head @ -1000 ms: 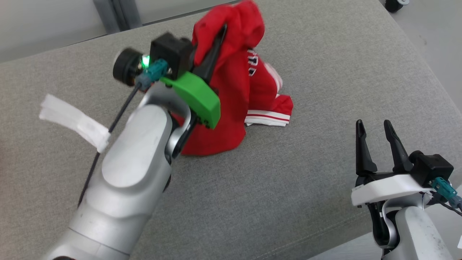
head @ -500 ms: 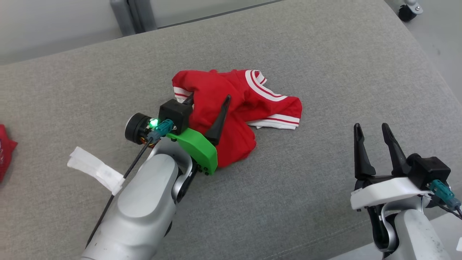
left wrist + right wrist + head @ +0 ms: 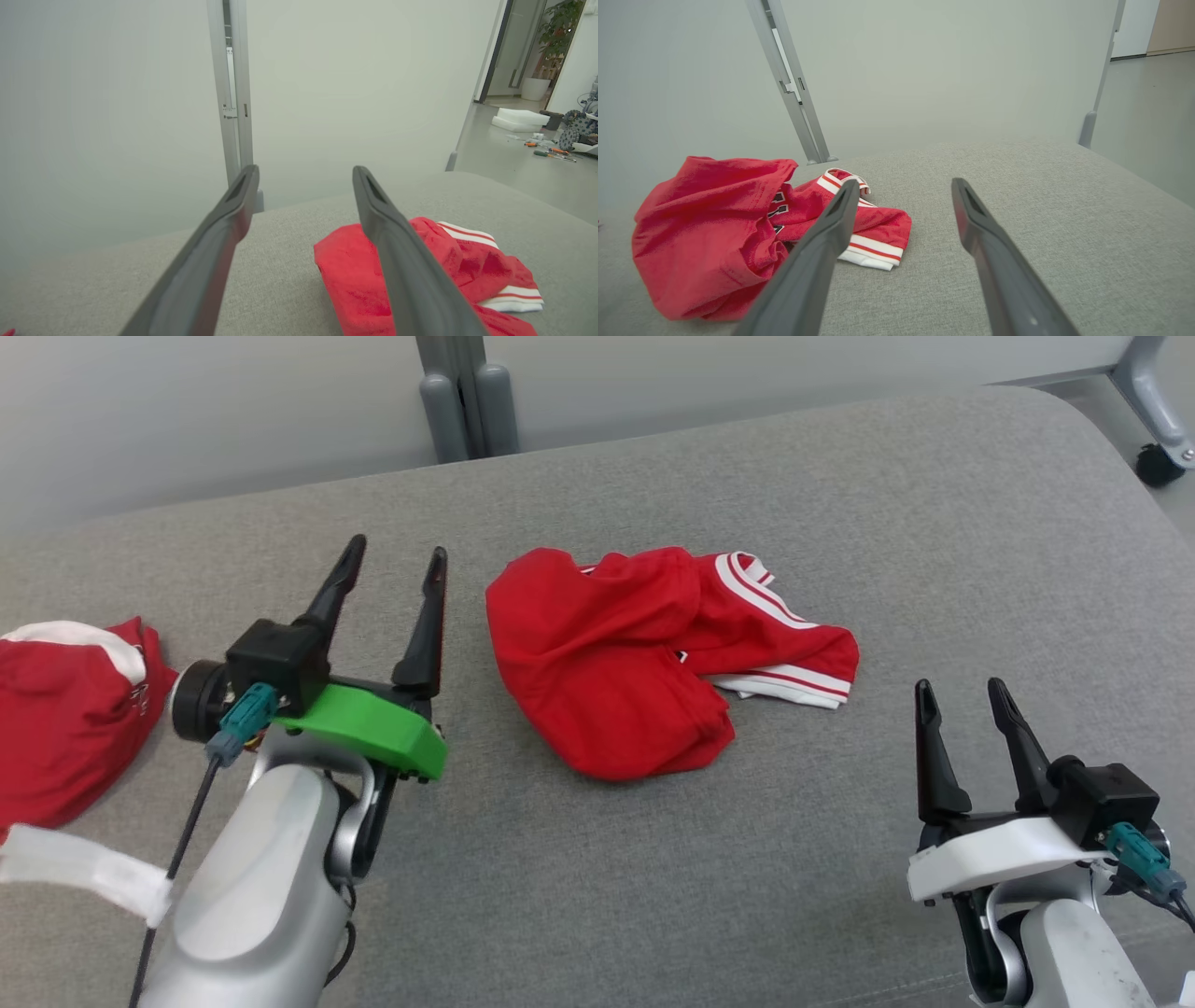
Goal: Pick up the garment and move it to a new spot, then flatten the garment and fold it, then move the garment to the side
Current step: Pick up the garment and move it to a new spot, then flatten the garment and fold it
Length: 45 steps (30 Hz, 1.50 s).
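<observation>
A crumpled red garment (image 3: pixel 644 658) with white-striped trim lies in a heap on the grey cushioned surface (image 3: pixel 840 504), near the middle. It also shows in the left wrist view as the red garment (image 3: pixel 355 270) and in the right wrist view as the garment (image 3: pixel 710 238). My left gripper (image 3: pixel 394 558) stands open just left of the heap, apart from it, nothing between its fingers. My right gripper (image 3: pixel 960 695) is open at the lower right, well clear of the cloth.
A second red and white garment (image 3: pixel 70 709) lies at the left edge of the surface. A grey metal post (image 3: pixel 462 392) and a pale wall stand behind the far edge. A caster wheel (image 3: pixel 1160 465) sits on the floor at the far right.
My left gripper held the garment up, lowered it onto the surface, let go and drew back to the left, now open. The camera view has shifted. The right gripper moved a little.
</observation>
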### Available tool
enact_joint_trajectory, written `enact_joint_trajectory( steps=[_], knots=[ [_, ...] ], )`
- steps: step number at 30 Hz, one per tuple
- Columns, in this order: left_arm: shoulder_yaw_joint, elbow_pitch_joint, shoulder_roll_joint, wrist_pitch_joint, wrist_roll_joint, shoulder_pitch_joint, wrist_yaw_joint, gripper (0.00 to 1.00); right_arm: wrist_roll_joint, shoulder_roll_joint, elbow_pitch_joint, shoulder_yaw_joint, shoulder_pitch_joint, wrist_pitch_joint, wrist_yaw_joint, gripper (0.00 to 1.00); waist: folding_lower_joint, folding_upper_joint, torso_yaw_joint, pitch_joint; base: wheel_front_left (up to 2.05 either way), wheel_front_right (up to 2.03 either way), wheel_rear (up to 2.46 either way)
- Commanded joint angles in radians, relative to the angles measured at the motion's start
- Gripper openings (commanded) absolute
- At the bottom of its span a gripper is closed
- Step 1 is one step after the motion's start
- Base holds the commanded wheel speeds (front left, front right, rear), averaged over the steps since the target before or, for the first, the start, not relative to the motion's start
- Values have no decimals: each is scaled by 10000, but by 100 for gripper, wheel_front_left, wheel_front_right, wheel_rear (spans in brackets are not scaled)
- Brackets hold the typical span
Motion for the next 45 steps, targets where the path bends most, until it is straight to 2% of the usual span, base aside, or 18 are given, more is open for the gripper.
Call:
enact_joint_trajectory(
  steps=[1,6,12,18,28,37,45],
  knots=[
    [243,-303,193,-27,93,438,119,100,-83,-39,-52,23,172,-31,1,100,0,0,449,-352,0,0,0],
    [1184,-1585,591,-20,510,1700,359,100,-157,-45,-115,82,256,-31,1,100,0,0,749,-533,0,0,0],
    [2308,-2529,540,-20,746,3212,427,100,-171,-146,-106,140,419,-31,1,100,0,0,916,-742,0,0,0],
    [2987,-2985,248,-21,1143,4295,80,100,-178,-256,-121,219,507,-32,1,100,0,0,1005,-846,0,0,0],
    [3566,-2939,-152,-22,1670,5297,-635,100,-202,-415,-41,424,628,-31,1,100,0,0,1115,-1036,0,0,0],
    [4090,-2773,-415,-22,1902,5569,-958,100,-172,-494,53,614,733,-31,1,100,0,0,1272,-1090,0,0,0],
    [4439,-2751,-650,-22,2148,5677,-1063,100,-162,-507,116,680,759,-31,1,100,0,0,1314,-1064,0,0,0]
  ],
)
